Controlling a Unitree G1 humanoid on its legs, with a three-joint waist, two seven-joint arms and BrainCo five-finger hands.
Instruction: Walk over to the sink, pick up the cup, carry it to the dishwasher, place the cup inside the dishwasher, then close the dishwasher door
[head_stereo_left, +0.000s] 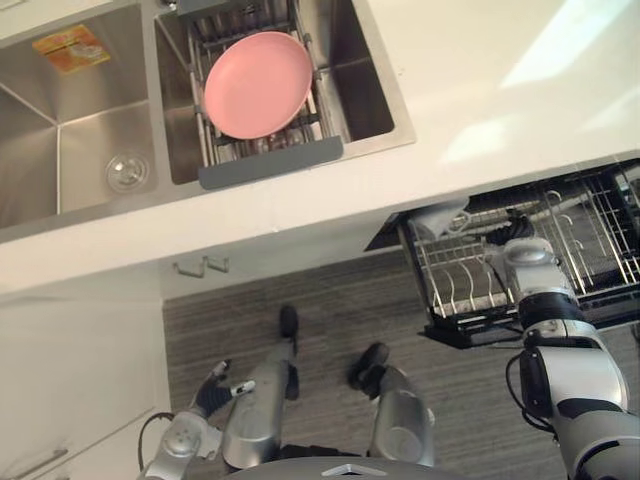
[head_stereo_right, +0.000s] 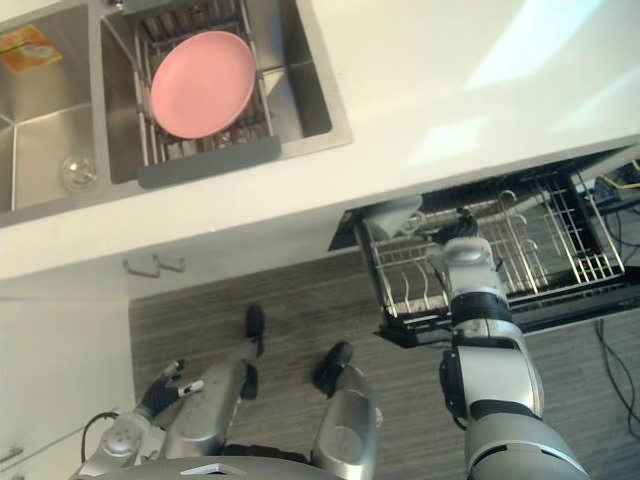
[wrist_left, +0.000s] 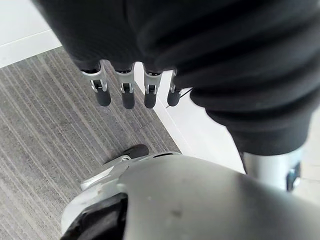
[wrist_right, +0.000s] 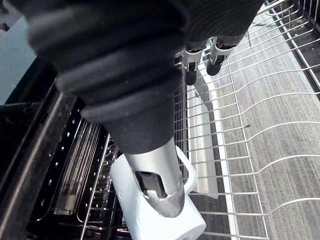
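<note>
Cup (wrist_right: 187, 222) in the dishwasher rack (head_stereo_left: 590, 235), right hand (wrist_right: 120, 75) over it.
The white cup lies in the back-left corner of the pulled-out rack, just below the surface's (head_stereo_left: 480, 90) edge. The right hand's fingers (wrist_right: 190, 76) are straight and loose, holding nothing; its thumb crosses the cup, contact unclear. The left hand (head_stereo_left: 212, 395) hangs low over the floor, fingers relaxed and empty.
</note>
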